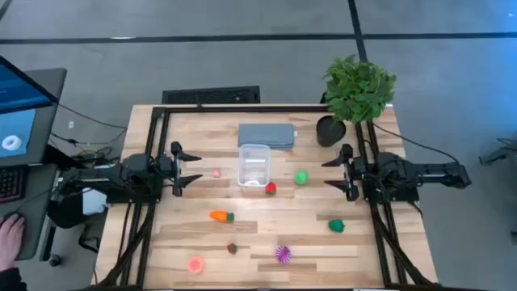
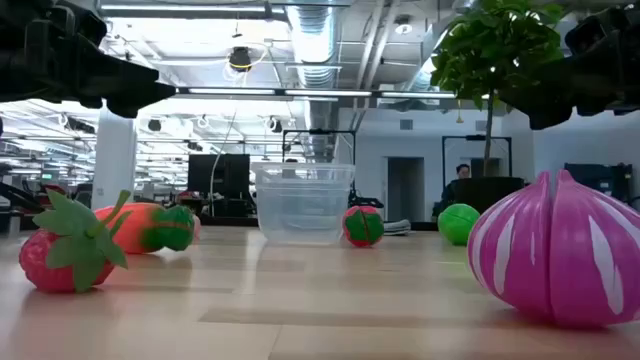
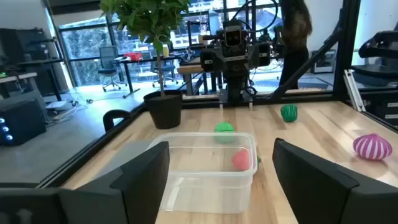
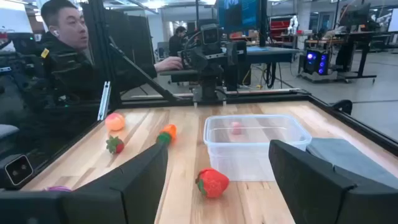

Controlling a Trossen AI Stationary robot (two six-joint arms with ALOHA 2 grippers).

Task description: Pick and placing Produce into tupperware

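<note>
The clear tupperware tub stands open near the table's middle, just near of a grey pad. Produce lies scattered on the wood: a small pink piece left of the tub, a red piece at its near right corner, a green ball, an orange carrot, a green piece, a small strawberry, the purple ball and a pink peach. My left gripper hovers open left of the tub. My right gripper hovers open to its right. Both face the tub.
A grey pad lies just beyond the tub, and a potted plant stands at the far right corner. Black frame rails run along the table's left and right sides. A person sits left of the table, with a hand on a mouse.
</note>
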